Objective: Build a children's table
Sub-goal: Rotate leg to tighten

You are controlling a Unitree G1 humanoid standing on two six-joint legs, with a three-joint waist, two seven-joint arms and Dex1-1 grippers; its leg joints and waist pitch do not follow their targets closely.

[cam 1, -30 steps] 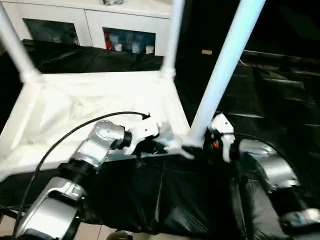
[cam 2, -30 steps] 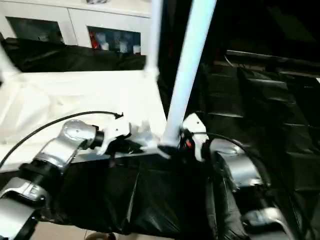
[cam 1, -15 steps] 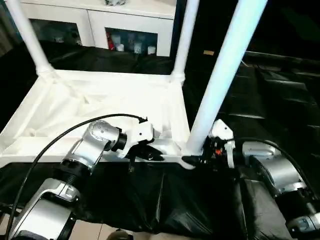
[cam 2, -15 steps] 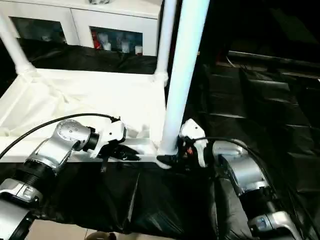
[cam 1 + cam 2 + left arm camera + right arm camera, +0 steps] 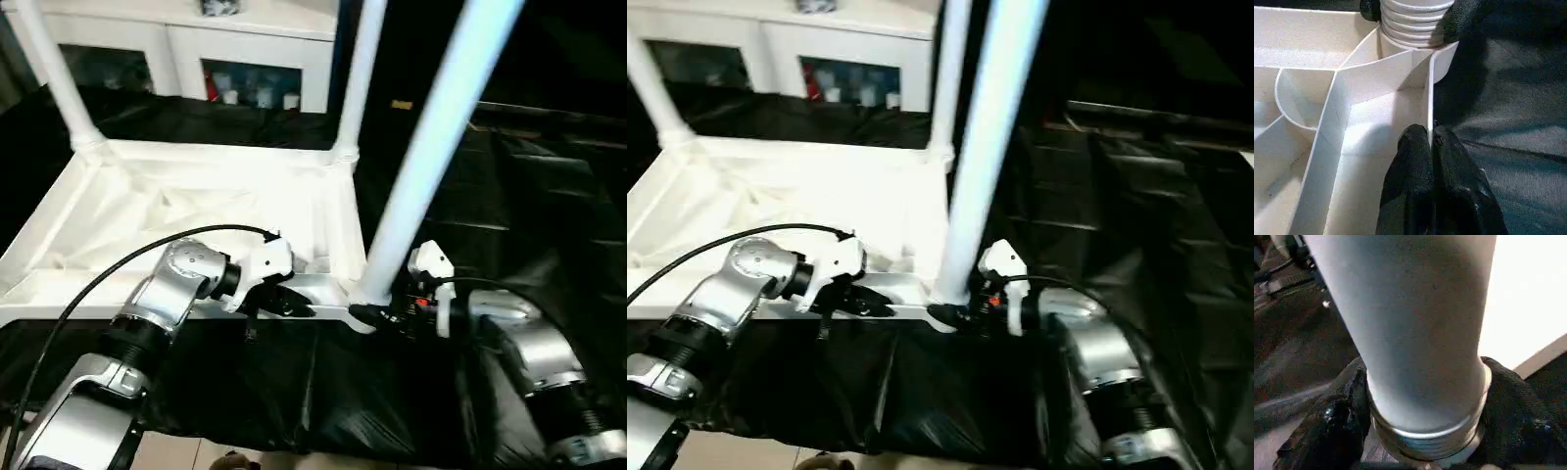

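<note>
I see the white ribbed tabletop (image 5: pixel 196 211) upside down on the black-draped surface (image 5: pixel 509 196), legs upright. My left gripper (image 5: pixel 1431 142) pinches its rim shut; my right gripper (image 5: pixel 1425 431), jaws wide, clasps the near leg (image 5: pixel 431 147) at its base

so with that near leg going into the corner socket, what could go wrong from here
1. The near leg leans, and its ribbed base still shows above the socket; it may bind instead of seating.
2. The left hand pinches only the tabletop's thin rim, so the tabletop could shift under a push.
3. The right hand grips low around the leg's base, giving little control over the leg's long top.
</note>
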